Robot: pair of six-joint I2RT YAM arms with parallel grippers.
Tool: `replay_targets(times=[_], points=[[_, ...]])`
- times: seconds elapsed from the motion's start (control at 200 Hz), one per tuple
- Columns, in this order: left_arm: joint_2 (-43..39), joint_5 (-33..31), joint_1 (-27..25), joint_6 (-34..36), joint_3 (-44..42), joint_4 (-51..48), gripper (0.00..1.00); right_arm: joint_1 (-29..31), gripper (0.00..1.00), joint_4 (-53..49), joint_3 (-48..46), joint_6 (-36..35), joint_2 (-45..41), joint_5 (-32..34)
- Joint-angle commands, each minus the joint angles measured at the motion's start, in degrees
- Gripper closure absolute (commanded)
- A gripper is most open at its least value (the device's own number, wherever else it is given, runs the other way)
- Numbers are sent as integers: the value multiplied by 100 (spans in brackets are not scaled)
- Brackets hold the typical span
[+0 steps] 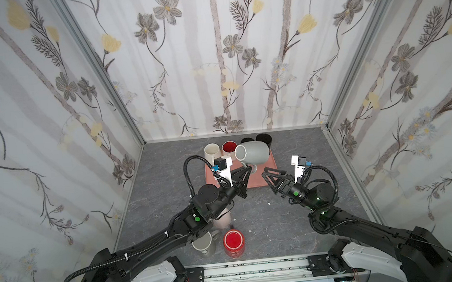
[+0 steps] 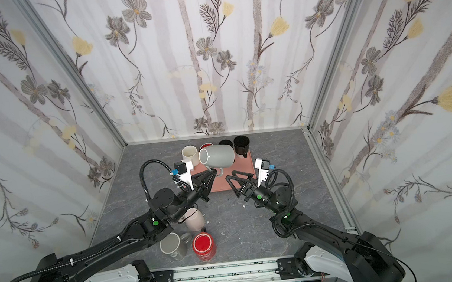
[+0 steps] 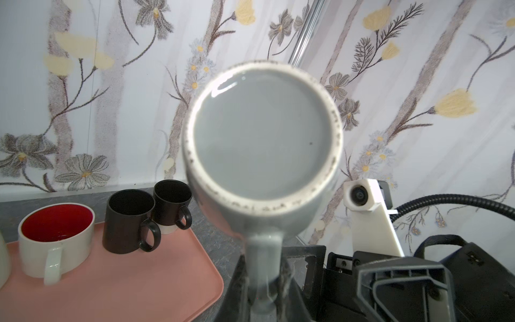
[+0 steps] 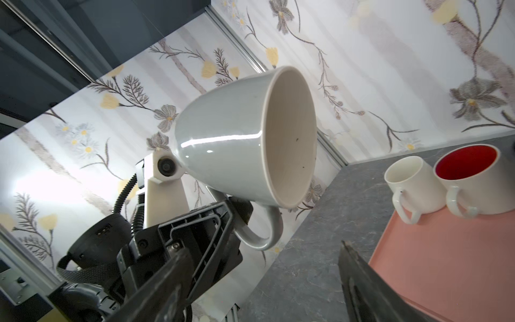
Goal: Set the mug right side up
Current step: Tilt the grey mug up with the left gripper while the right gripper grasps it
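1. Pinching the handle of the grey mug, the left gripper has its jaws pressed onto that loop. The right wrist view shows the fingers clamped across it close under the body.
2. Jaws of the right gripper stand spread with nothing between them. It hovers above the tray's right edge, just beside the mug and not touching it.
3. The mug hangs in the air above the pink tray, toward its far edge. It lies on its side with the handle down, its base toward the tray's left edge and its mouth toward the right edge, facing the right gripper.
4. I judge the handle was chosen because it fits a narrow pinch that the wide body would not, and because rolling the wrist then swings the mouth around.
5. Upright mugs line the tray's far edge: a cream mug and a red-lined mug at the far left corner, and 2 black mugs at the far right corner. The near half is bare, probably the landing spot.
6. The turn looks about half done, since the mouth points sideways, not up.
7. A pinch on 1 thin loop could let the heavy body swing or slip, so the spread right jaws may be there to steady the rim.
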Motion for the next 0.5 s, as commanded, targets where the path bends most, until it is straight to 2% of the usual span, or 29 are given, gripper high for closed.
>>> replay_targets(times=[0.0,0.095,0.355,0.495], points=[[-129,189,2,-37,-2,974,100,13,18,1447,134,630,309,-266],[-200,301,8,-27,-19,1035,100,32,20,1894,270,786,558,-340],[-290,481,19,-247,-93,1363,100,286,28,2005,726,812,1000,-398],[-282,584,19,-319,-54,1519,100,391,39,2205,874,885,1238,-408]])
